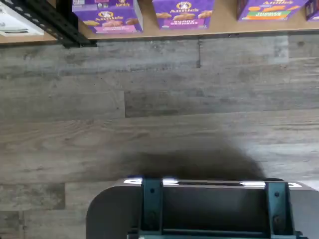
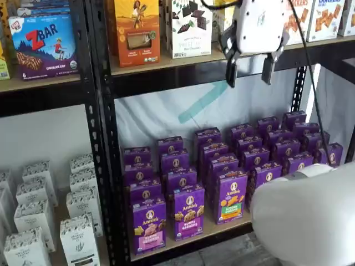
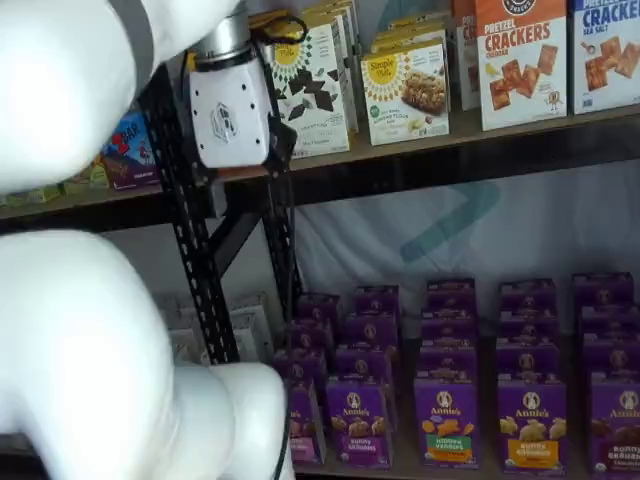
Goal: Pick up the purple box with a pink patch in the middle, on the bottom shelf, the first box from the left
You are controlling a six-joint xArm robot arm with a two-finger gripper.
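from my remote seat i see the gripper [image 2: 250, 70] hanging high in a shelf view, its white body level with the upper shelf and its two black fingers [image 2: 231, 72] pointing down with a plain gap between them, so it is released and grasps nothing. in the other shelf view i see only its white body side-on, against a black upright [image 3: 200, 270].

the purple box [image 2: 148, 225] stands upright at the front left corner of the bottom shelf [image 2: 219, 230], just beside the black perforated upright [image 2: 108, 166]. it has a round white logo near the top, tan snacks in the middle and a pink panel low on its front. the gripper is well above it and off to the right, apart from every box. in the other shelf view this box is mostly hidden behind the arm's white casing [image 3: 100, 370]; i can make out only a sliver of it [image 3: 303, 423].

just to its right stands a purple carton with no pink panel [image 2: 188, 211], and beyond that a purple carton with a green panel [image 2: 231, 196]. more purple cartons fill the rows behind.

the wrist view looks down on a grey wood-plank floor [image 1: 159, 109], with the shelf's tan edge and three front cartons along one side; the pink-panelled one [image 1: 108, 15] sits next to a black upright. a dark mount with teal brackets [image 1: 199, 209] shows on the opposite side.
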